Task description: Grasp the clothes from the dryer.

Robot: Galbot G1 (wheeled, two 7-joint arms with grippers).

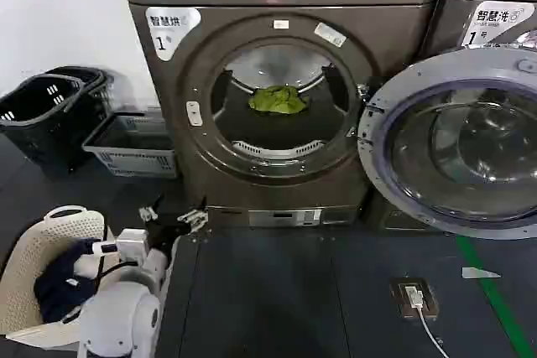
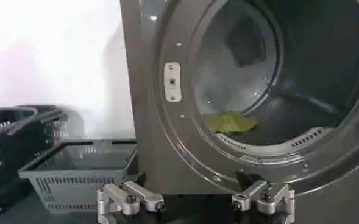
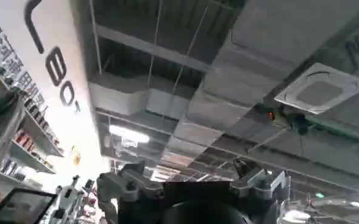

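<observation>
The dryer [image 1: 277, 81] stands with its round drum open. The clothes [image 1: 278, 100], a small lime-green bundle, lie on the drum floor towards the back. In the left wrist view the clothes [image 2: 230, 122] sit low inside the drum, beyond the dryer's front ring [image 2: 167, 134]. My left gripper [image 1: 174, 215] hovers low before the machine's lower left corner, well short of the opening. The left gripper [image 2: 195, 201] is open, with nothing between its fingers. My right gripper [image 3: 192, 189] points up at the ceiling, open and holding nothing.
The dryer's door [image 1: 457, 144] hangs open to the right, before a lighter neighbouring machine [image 1: 495, 6]. Black baskets [image 1: 50, 111] and a grey crate [image 1: 130, 144] stand at the left wall. A white basket [image 1: 33, 249] holds a navy garment [image 1: 63, 287]. A floor socket [image 1: 415, 298] lies front right.
</observation>
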